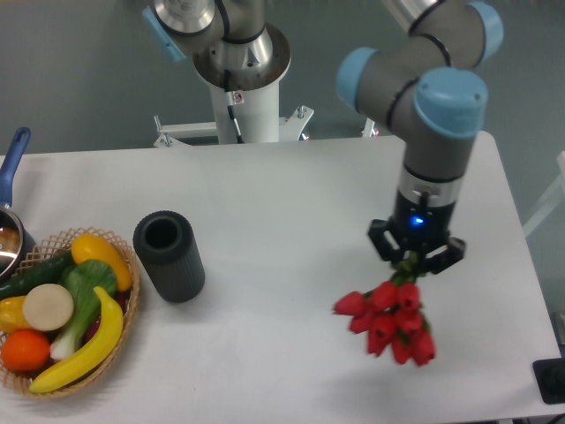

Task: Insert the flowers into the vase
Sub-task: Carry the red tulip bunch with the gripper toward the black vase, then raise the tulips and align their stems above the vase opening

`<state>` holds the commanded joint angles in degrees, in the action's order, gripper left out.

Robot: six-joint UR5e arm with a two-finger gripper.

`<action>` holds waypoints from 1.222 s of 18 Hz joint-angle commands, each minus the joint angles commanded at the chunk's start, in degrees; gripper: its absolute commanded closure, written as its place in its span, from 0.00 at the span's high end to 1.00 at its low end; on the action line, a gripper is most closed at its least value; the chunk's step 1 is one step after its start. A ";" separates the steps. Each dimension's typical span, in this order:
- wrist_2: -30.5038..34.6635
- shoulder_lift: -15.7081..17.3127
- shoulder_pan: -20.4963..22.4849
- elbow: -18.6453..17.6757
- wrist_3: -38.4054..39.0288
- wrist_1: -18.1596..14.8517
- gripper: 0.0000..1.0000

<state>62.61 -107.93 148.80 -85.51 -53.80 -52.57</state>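
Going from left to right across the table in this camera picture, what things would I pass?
Blue-handled metal pot → woven wicker basket of fruit and vegetables → dark grey ribbed vase → bunch of red tulips hanging from the robot's gripper.
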 joint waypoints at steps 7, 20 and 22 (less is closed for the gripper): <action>-16.91 2.20 -4.22 -2.55 4.14 1.59 0.00; -51.27 7.91 -2.64 -14.15 2.30 11.61 0.00; -51.54 10.10 -2.20 -16.43 1.77 11.61 0.00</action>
<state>11.08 -97.83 146.60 -101.94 -52.03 -40.96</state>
